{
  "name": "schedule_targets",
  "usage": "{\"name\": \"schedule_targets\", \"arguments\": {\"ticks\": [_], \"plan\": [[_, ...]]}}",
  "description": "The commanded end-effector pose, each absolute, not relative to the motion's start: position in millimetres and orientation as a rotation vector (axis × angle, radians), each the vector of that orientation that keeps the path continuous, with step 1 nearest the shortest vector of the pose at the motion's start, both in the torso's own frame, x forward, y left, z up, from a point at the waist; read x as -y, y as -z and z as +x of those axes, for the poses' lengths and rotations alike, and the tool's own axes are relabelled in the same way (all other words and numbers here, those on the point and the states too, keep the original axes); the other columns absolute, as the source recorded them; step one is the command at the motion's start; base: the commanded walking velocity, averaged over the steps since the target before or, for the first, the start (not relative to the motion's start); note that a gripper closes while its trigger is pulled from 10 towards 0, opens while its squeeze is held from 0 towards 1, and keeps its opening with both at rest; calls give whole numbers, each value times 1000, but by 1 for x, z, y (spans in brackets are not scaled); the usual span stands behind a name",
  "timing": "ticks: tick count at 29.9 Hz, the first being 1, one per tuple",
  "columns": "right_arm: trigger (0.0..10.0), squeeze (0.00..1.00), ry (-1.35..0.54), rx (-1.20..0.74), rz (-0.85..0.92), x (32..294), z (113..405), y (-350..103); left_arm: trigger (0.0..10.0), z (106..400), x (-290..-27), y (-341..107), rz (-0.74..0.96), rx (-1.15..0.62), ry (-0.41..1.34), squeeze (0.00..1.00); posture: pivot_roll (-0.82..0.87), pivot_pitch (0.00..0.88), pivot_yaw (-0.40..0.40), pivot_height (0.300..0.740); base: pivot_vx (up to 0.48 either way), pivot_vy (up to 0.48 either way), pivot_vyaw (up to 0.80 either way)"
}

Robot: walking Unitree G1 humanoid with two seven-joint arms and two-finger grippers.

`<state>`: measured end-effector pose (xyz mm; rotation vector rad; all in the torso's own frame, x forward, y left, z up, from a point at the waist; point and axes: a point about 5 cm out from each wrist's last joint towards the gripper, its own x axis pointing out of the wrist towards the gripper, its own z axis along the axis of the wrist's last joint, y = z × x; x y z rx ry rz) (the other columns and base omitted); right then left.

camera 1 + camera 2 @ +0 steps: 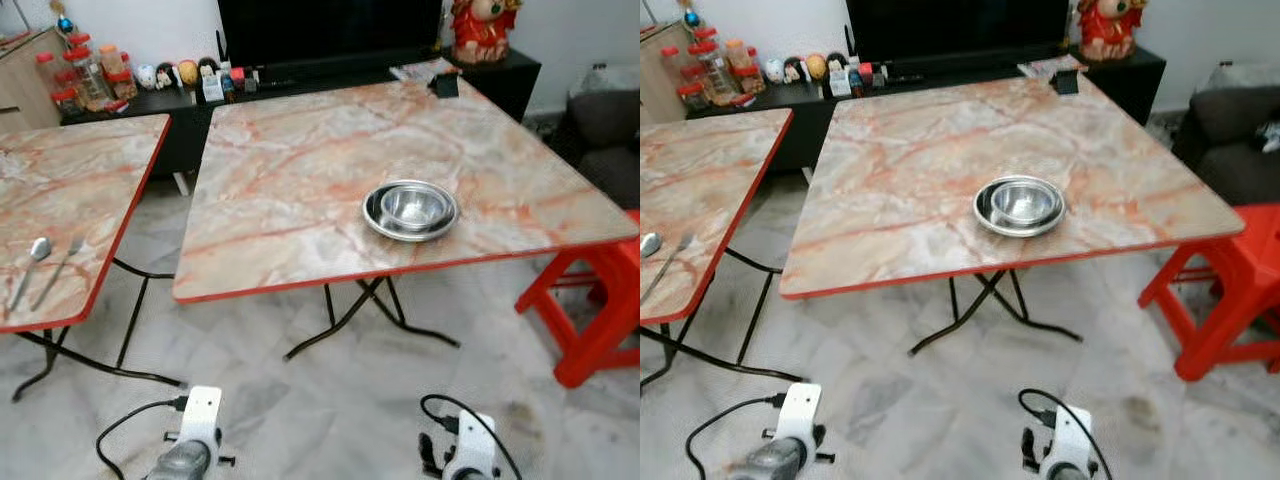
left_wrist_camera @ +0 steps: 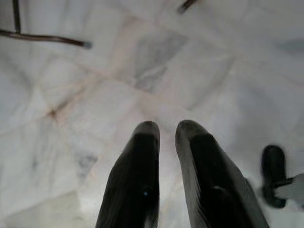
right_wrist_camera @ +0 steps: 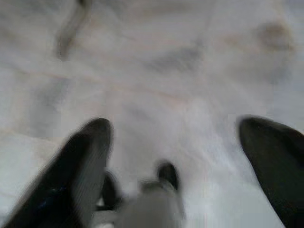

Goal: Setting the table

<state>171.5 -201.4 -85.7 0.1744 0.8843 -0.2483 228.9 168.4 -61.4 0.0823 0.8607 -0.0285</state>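
Marble-patterned tables stand before you on a pale tiled floor. On the larger table a steel bowl sits inside a steel plate, toward five o'clock of the top. At nine o'clock, on the smaller table, a spoon and fork lie side by side. Your left gripper hangs over the floor, fingers nearly together; your right gripper hangs with fingers wide apart.

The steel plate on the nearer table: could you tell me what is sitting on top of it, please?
A steel bowl sits upright on the steel plate, apparently empty. The plate's middle is covered by the bowl.
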Motion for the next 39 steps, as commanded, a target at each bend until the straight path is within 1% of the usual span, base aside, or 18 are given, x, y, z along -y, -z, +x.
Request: {"name": "schedule_targets", "arguments": {"ticks": [1,16,25,39], "plan": [[10000,0,234,-869,193,193,178,84,10000,226,-181,62,105,-876,3,0,-129,0,61,740,0,480,0],[10000,0,221,-880,169,194,178,84,10000,225,-181,63,101,-876,-4,0,-118,0,51,740,0,480,0],[10000,0,217,-880,164,193,179,84,10000,225,-182,62,100,-874,-7,0,-114,0,50,740,0,480,444],[10000,0,210,-879,155,194,180,83,10000,226,-181,62,97,-871,-12,0,-110,0,46,740,0,480,0]]}}
